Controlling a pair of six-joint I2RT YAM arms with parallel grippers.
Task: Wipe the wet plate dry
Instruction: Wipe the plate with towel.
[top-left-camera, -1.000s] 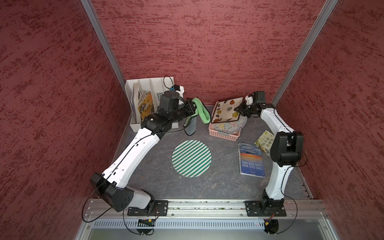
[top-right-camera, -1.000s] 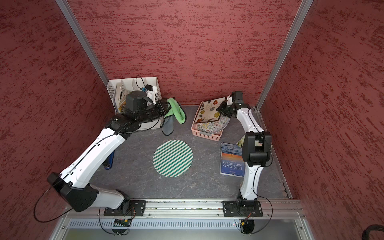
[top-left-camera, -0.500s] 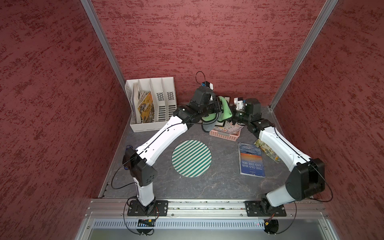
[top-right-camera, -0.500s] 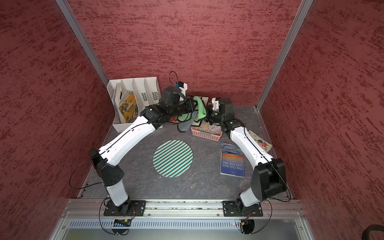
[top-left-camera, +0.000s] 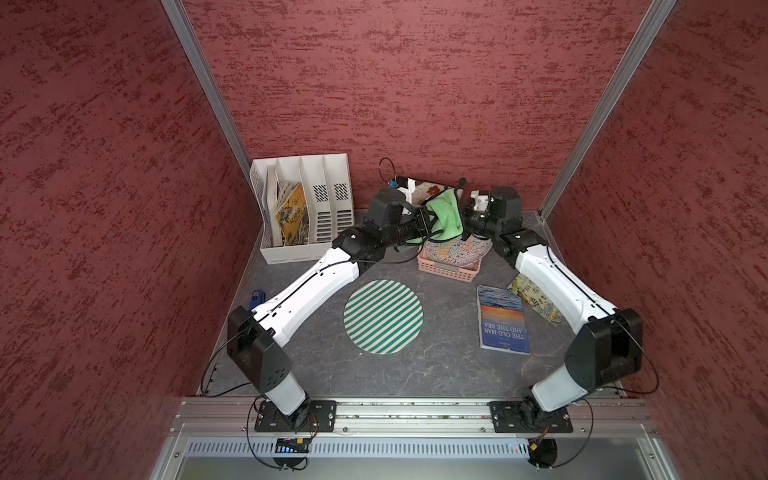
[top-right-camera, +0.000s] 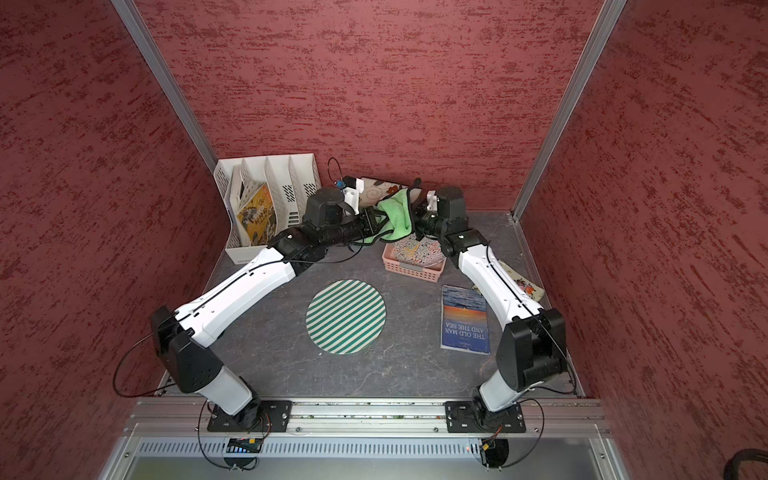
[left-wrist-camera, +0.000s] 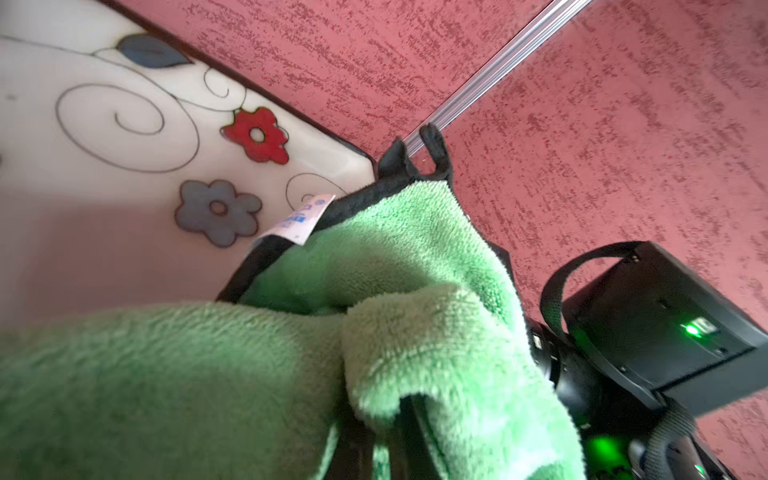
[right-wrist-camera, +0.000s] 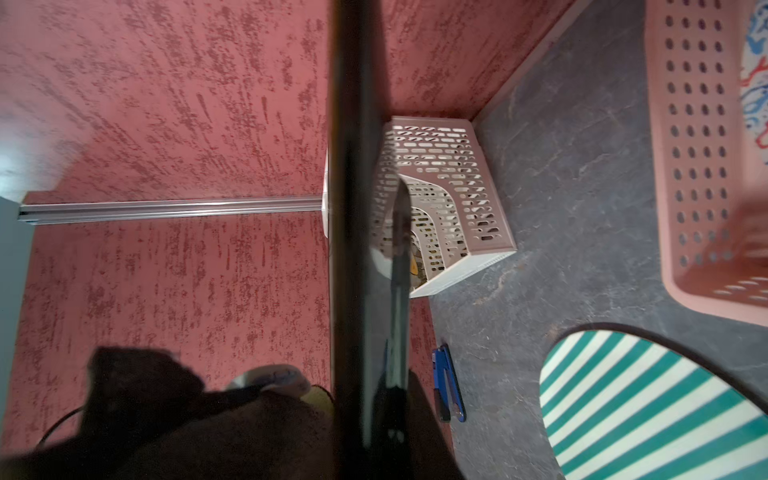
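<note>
Above the pink perforated basket (top-left-camera: 446, 270), the right gripper (top-left-camera: 464, 216) pinched the white square floral plate (left-wrist-camera: 124, 124) upright; the left gripper (top-left-camera: 429, 218), clamped on the green microfibre cloth (top-left-camera: 446, 210), met its face; wiping appeared unfinished

A lab test booth is indicated by red textured panels (top-left-camera: 395, 83) framed in aluminium posts (top-left-camera: 208, 95) and a mounting rail (top-left-camera: 407, 411) at the near edge.

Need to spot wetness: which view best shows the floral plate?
Left wrist: the floral plate faces it, large, partly behind the green cloth. Both top views catch a sliver; right wrist sees it edge-on.
</note>
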